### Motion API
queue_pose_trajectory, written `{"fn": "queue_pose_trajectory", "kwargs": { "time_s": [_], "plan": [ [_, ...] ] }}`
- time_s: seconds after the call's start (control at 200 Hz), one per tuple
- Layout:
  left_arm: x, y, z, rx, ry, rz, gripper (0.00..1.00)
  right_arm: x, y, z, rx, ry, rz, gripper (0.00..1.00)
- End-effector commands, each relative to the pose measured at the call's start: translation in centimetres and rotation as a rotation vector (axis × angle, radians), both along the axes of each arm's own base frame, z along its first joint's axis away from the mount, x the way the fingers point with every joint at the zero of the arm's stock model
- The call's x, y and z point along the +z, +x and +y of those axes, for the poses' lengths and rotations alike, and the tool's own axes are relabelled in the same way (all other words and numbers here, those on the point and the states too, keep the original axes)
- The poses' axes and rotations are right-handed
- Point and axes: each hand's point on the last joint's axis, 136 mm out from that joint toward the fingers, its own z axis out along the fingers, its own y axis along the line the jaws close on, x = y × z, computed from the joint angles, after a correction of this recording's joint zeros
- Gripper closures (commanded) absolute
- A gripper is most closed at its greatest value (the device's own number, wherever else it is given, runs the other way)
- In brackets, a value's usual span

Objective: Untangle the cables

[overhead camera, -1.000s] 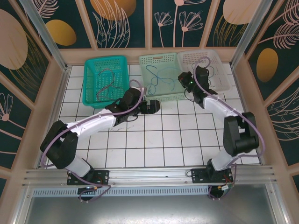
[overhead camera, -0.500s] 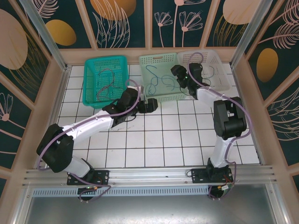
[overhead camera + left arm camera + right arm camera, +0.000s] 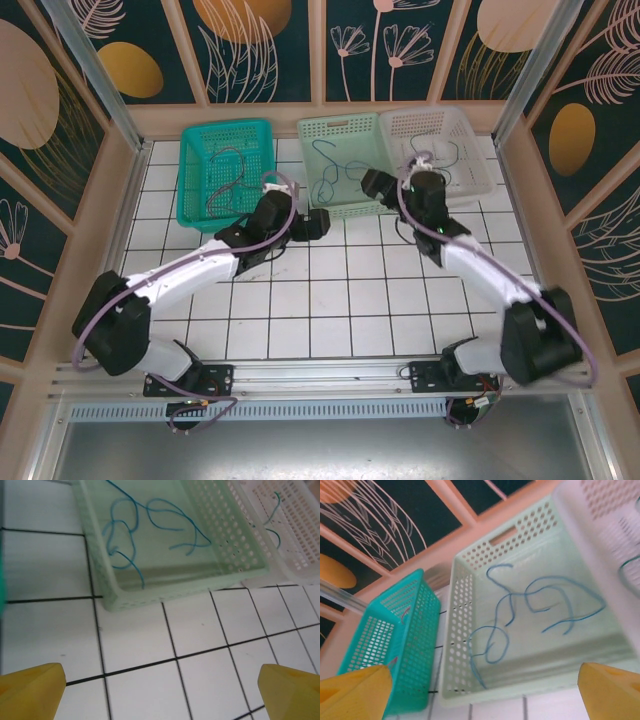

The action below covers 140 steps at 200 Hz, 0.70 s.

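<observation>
Three perforated plastic baskets [image 3: 340,122] at twelve o'clock each held one thin curly wire: reddish-pink cable [image 3: 233,185], blue cable [image 3: 338,170], dark-green cable [image 3: 452,153]; left fingers [image 3: 30,690] and right fingers [image 3: 350,692] gaped empty, so only withdrawal seemed left.

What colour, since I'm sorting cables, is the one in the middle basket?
Blue; the cable in the basket shows best in the right wrist view.

A robot lab test cell: the left arm [image 3: 190,270] and right arm [image 3: 480,265] are bolted to an aluminium rail [image 3: 320,372] at a white tiled table [image 3: 330,300], walled by printed leaf-pattern panels [image 3: 260,40], with a teal basket [image 3: 228,127], green basket [image 3: 340,122] and white basket [image 3: 430,113].
</observation>
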Motion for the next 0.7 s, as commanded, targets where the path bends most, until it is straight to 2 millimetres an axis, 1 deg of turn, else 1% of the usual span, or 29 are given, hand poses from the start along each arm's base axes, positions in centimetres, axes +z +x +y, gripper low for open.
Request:
{"fn": "queue_pose_trajectory", "kwargs": {
  "time_s": [0.0,0.005,0.025,0.035,0.07,0.085,0.145,0.15,0.16,0.24,0.3,0.345,0.38,0.425,0.53,0.545,0.586,0.616,0.641,0.671,0.696],
  "plan": [
    [1.6,0.3,2.9,0.078,0.070,-0.110,0.01,-0.6,-3.3,-7.2,-0.193,-0.310,-0.123,0.03],
    [1.7,0.2,3.0,0.080,0.072,-0.113,0.01,-0.4,-3.4,-7.4,-0.197,-0.316,-0.135,0.03],
    [1.8,0.2,3.4,0.091,0.083,-0.127,0.01,-1.1,-4.1,-8.5,-0.217,-0.355,-0.146,0.03],
    [1.8,0.2,3.7,0.099,0.088,-0.134,0.01,-1.0,-4.4,-9.0,-0.228,-0.366,-0.161,0.03],
    [2.0,0.3,4.6,0.126,0.109,-0.161,0.01,-2.0,-5.4,-10.7,-0.258,-0.409,-0.193,0.03],
    [2.0,0.3,5.0,0.133,0.119,-0.173,0.01,-2.7,-5.7,-11.2,-0.261,-0.428,-0.198,0.02],
    [2.0,0.4,6.5,0.171,0.169,-0.224,0.01,-4.1,-6.8,-13.1,-0.290,-0.440,-0.268,0.02],
    [2.1,0.3,6.7,0.175,0.170,-0.227,0.01,-4.0,-6.8,-13.2,-0.295,-0.437,-0.276,0.02],
    [2.1,0.4,7.1,0.189,0.183,-0.237,0.01,-4.5,-7.0,-13.5,-0.301,-0.437,-0.278,0.02],
    [2.4,0.3,9.8,0.270,0.247,-0.302,0.01,-6.8,-7.3,-15.5,-0.349,-0.436,-0.262,0.02],
    [2.7,0.0,12.0,0.333,0.292,-0.352,0.01,-7.7,-6.9,-16.7,-0.371,-0.457,-0.237,0.02],
    [2.7,-0.4,13.3,0.361,0.327,-0.395,0.01,-7.9,-6.5,-17.2,-0.371,-0.459,-0.245,0.02],
    [2.9,-0.6,14.2,0.378,0.350,-0.432,0.01,-7.5,-6.1,-17.3,-0.367,-0.449,-0.273,0.02],
    [2.5,-0.9,15.2,0.383,0.384,-0.471,0.01,-7.4,-5.6,-17.4,-0.354,-0.440,-0.296,0.03],
    [1.6,-1.1,17.3,0.408,0.422,-0.532,0.01,-8.8,-3.6,-17.6,-0.341,-0.424,-0.265,0.06],
    [1.5,-1.0,17.6,0.419,0.424,-0.532,0.01,-8.9,-3.3,-17.0,-0.312,-0.416,-0.271,0.07],
    [1.1,-0.9,18.6,0.445,0.436,-0.525,0.01,-9.0,-2.5,-16.8,-0.297,-0.406,-0.267,0.08],
    [1.0,-0.8,19.3,0.468,0.443,-0.524,0.01,-8.8,-1.9,-16.6,-0.288,-0.410,-0.285,0.08],
    [0.9,-0.7,19.8,0.483,0.447,-0.526,0.01,-9.0,-1.5,-16.6,-0.288,-0.418,-0.281,0.07],
    [0.9,-0.7,20.5,0.496,0.446,-0.536,0.01,-9.8,-0.9,-16.7,-0.287,-0.417,-0.245,0.05],
    [0.8,-0.6,21.0,0.505,0.446,-0.544,0.01,-10.0,-0.7,-16.5,-0.274,-0.418,-0.249,0.02]
  ]
}}
